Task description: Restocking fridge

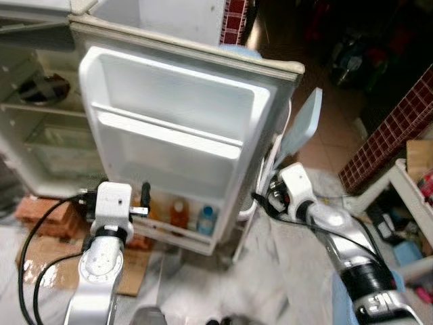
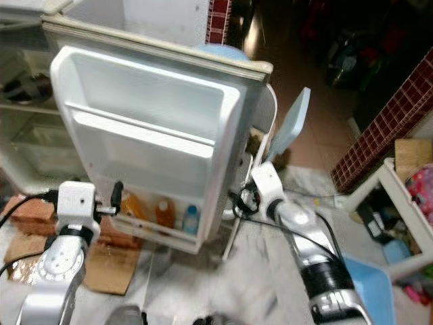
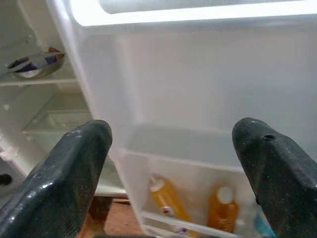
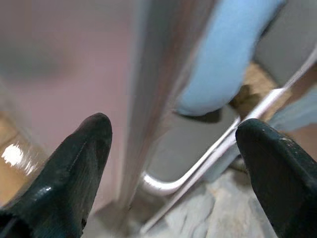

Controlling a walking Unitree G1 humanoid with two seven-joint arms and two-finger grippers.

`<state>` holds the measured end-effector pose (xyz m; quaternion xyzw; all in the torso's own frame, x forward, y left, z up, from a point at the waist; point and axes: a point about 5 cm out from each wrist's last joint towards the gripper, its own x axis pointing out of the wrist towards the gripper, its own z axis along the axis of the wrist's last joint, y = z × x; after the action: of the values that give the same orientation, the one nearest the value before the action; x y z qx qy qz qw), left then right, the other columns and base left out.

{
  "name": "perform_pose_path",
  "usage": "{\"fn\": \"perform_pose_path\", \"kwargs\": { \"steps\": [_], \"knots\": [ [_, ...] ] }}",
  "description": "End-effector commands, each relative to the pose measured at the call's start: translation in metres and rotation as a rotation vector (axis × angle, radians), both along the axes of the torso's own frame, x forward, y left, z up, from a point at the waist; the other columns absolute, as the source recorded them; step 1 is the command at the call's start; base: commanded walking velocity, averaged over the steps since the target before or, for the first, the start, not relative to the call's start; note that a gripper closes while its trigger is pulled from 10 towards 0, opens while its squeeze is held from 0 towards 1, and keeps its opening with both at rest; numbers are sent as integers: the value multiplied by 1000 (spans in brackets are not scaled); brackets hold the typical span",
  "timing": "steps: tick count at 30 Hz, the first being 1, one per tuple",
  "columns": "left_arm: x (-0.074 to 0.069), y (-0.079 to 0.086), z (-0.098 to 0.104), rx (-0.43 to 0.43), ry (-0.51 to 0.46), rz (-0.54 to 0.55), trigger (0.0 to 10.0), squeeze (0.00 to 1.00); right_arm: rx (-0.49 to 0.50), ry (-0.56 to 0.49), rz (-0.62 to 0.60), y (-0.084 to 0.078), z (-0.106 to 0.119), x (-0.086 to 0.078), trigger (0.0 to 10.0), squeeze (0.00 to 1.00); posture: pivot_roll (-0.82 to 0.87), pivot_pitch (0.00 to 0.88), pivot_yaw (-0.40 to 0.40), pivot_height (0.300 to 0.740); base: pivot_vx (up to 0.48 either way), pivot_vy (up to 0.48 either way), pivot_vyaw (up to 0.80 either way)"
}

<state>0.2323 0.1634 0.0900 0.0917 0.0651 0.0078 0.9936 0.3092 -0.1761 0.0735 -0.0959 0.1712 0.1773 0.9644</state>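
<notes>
The white fridge door [image 1: 176, 115] stands open. Its bottom shelf holds two orange bottles [image 1: 178, 214] [image 3: 168, 198] and a blue-capped bottle [image 1: 207, 220]. My left gripper [image 3: 173, 134] is open in front of the door's lower part, just above that shelf, with nothing between its fingers. My right gripper [image 4: 173, 129] is open at the door's outer edge [image 4: 148, 99], one finger on each side of it and neither pressing. Past the door on the left, the fridge's inside shelves [image 1: 40, 112] carry a metal bowl [image 3: 37, 63].
A light blue chair [image 1: 301, 125] stands just behind the door's edge. Bricks [image 1: 44, 210] and wet cardboard [image 1: 54, 261] lie at the fridge's foot. At the right are a white table [image 1: 409, 186], a red tiled wall [image 1: 392, 128] and a blue bin [image 2: 369, 288].
</notes>
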Motion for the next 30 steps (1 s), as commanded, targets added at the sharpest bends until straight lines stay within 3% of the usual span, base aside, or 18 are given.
{"fn": "perform_pose_path", "kwargs": {
  "steps": [1,5,8,14,18,23,30],
  "knots": [
    [3,2,2,15,-2,8,10000,0,33,-42,-46,0,8,7,10000,0,98,0,-99,740,0,-259,0],
    [4,2,2,9,-6,10,10000,0,52,-96,-94,-1,15,11,10000,0,95,0,-102,740,0,-328,0],
    [5,3,1,0,-3,27,10000,0,133,-82,-126,1,16,12,10000,0,96,0,-103,740,0,0,0],
    [8,9,2,-21,-11,100,10000,0,217,-200,-239,5,32,18,10000,0,98,0,-109,740,0,0,71],
    [15,16,3,-61,-23,196,10000,0,208,-245,-267,12,37,21,10000,0,97,0,-107,740,0,0,748],
    [15,17,2,-59,-6,215,10000,0,202,-270,-301,12,40,23,10000,0,95,0,-111,740,0,0,761],
    [11,18,-3,-120,50,240,10000,0,194,-280,-314,11,41,27,10000,0,104,0,-112,740,0,0,759]
  ]
}}
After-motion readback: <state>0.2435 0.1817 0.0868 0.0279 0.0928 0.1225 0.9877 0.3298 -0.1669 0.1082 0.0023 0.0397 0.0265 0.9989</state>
